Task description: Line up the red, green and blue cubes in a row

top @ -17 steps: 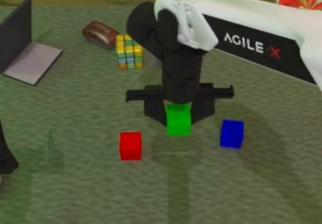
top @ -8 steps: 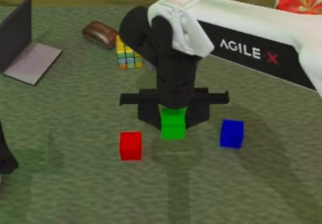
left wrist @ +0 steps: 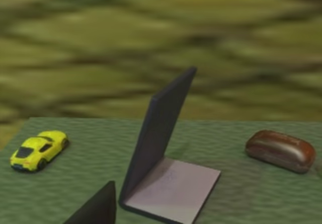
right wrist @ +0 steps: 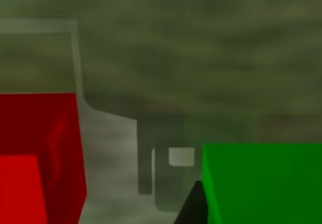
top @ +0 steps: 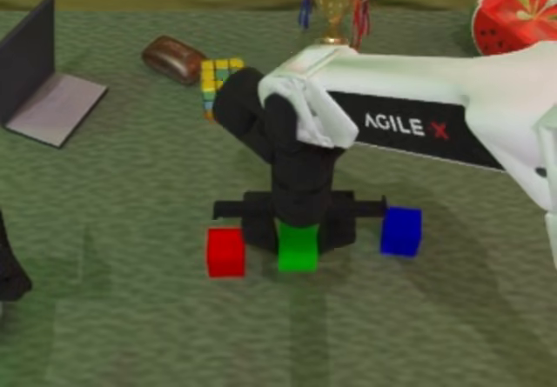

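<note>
a green-clothed table [top: 130, 317] was seen, with the red cube [top: 225, 252] and blue cube [top: 400, 231] resting on it near the front. towards the back, an open laptop [top: 48, 91], a brown mouse-like object [top: 174, 58], a multicoloured puzzle cube [top: 215, 74], a trophy [top: 335, 4] and a red box [top: 509, 17] were set. a yellow toy car [left wrist: 37, 149] was shown beside the laptop in the left wrist view.

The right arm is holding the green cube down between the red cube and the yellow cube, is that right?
Not quite: in the top view the right gripper holds the green cube between the red cube and a blue cube, not a yellow one.
</note>
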